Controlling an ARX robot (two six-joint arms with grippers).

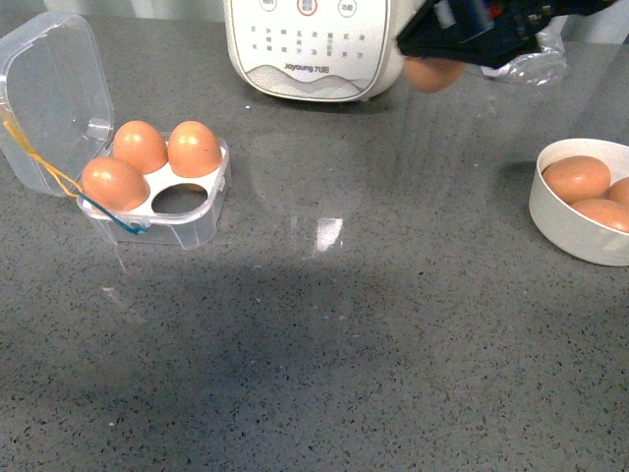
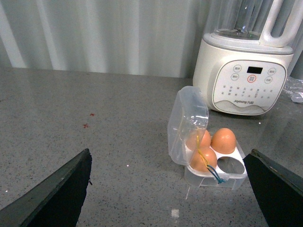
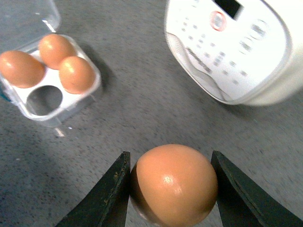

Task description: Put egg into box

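My right gripper [image 1: 437, 61] is shut on the egg [image 1: 432, 75], an orange-brown egg held high in the air in front of the blender at the back right. The right wrist view shows the egg [image 3: 173, 185] clamped between both fingers [image 3: 109, 196]. The box [image 1: 157, 187] sits open at the left with three eggs in its white tray and one empty hole [image 1: 180, 200] at its near right. It also shows in the left wrist view [image 2: 213, 158] and the right wrist view [image 3: 49, 78]. My left gripper [image 2: 173, 198] is open and empty, some way from the box.
A white blender [image 1: 314, 49] stands at the back centre. A round white bowl [image 1: 585, 202] with three brown eggs sits at the right edge. Crumpled clear plastic [image 1: 541, 61] lies at the back right. The counter is grey speckled stone.
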